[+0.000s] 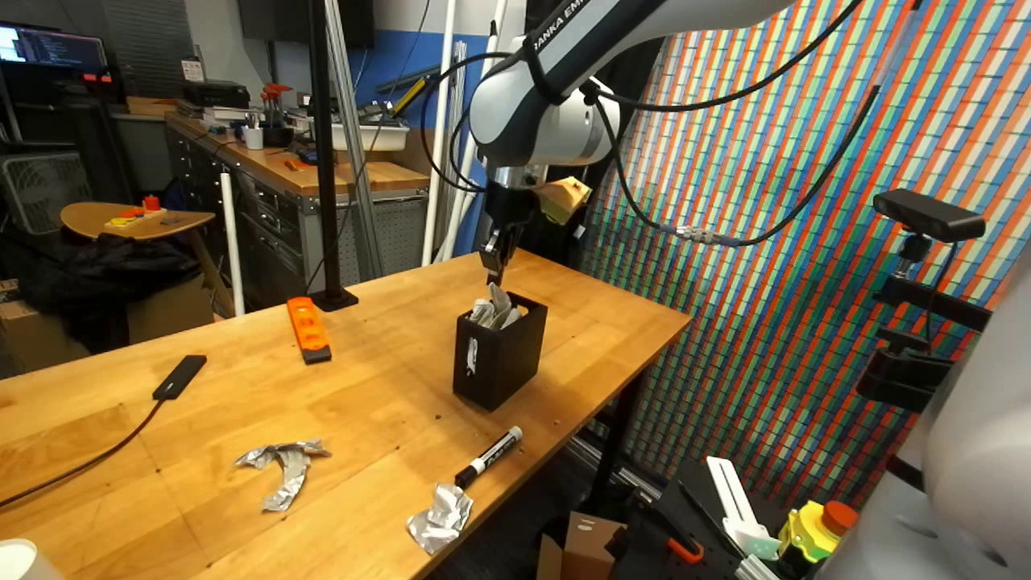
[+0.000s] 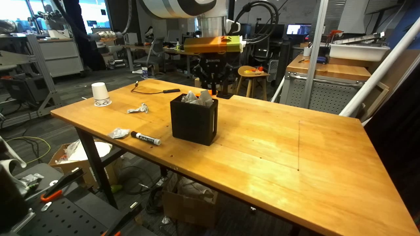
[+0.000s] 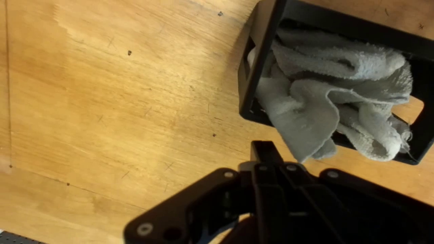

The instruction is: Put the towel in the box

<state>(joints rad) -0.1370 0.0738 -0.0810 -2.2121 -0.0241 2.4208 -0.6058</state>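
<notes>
- Sitting bunched inside the black box (image 1: 518,352), the towel (image 3: 312,112) rises above the rim in loose, soft folds.
- One flap reaches past the rim in the wrist view; pale cloth also shows through a slot in the box's end wall in an exterior view.
- The box stands upright on the wooden bench (image 2: 262,132).
- The gripper (image 3: 263,145) points down near that flap, its fingers together; whether they touch the cloth, I cannot tell.
- A black-and-white marker (image 1: 490,456) lies near the box, its dark end just beside a crumpled piece of foil (image 1: 440,518).
- A curved strip of foil (image 1: 291,469) lies well apart from the box.
- An orange bar (image 1: 308,328) with a dark end lies near the bench's edge, by the foot of a black post (image 1: 325,161).
- A slim black stick (image 1: 180,376) lies near that same edge.
- A paper cup (image 2: 100,93) stands upside down towards the bench's short end.
</notes>
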